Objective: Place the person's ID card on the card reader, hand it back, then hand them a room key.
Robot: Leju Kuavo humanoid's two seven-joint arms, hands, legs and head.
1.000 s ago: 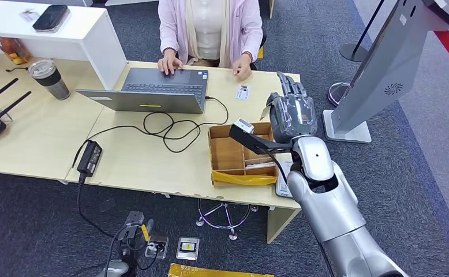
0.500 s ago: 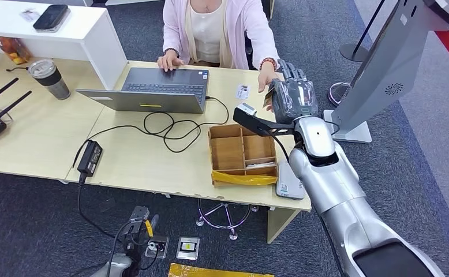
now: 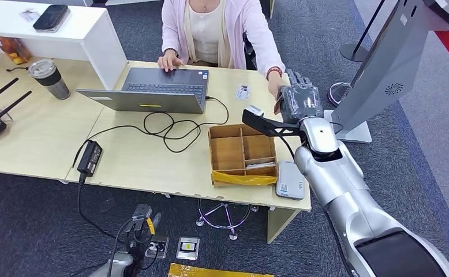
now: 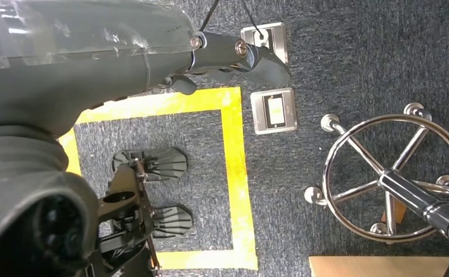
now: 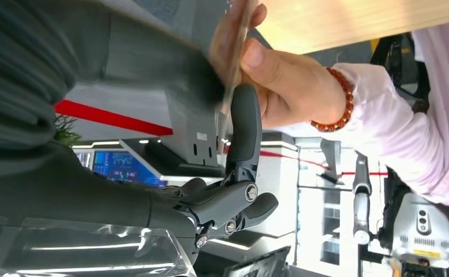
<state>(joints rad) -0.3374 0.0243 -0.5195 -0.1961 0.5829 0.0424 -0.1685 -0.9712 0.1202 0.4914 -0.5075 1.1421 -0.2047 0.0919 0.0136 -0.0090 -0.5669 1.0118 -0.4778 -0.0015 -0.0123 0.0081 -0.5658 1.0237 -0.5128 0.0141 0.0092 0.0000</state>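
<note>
My right hand (image 3: 298, 101) is up past the far right corner of the desk (image 3: 43, 138), and between my thumb and a dark finger (image 5: 244, 124) I'm pinching a thin card (image 5: 238, 40), edge-on in the right wrist view. The person's hand (image 5: 277, 72) is on the same card, thumb pressed to one face and fingers behind it, a red bead bracelet (image 5: 330, 109) at the wrist and a pale pink sleeve (image 5: 410, 144) beyond. Whether this card is the ID or a room key, I can't tell; its face is hidden from me.

Out from my right hand at about 8 o'clock in the head view sits the wooden divider tray (image 3: 232, 154), with a yellow bag (image 3: 242, 179) draped along its near edge. Just beside the tray at 3 o'clock lies the grey card reader (image 3: 290, 180), near the desk's front edge. At 10 o'clock from my hand a small printed card (image 3: 243, 91) lies flat on the desk, just beside the open laptop (image 3: 153, 89). The person's other hand (image 3: 168, 59) rests on the laptop keyboard.

My left hand (image 4: 153, 52) hangs over the carpet, dark fingers (image 4: 257, 55) curled in and holding nothing, above yellow floor tape (image 4: 234, 173) and the chrome stool base (image 4: 392, 173).
</note>
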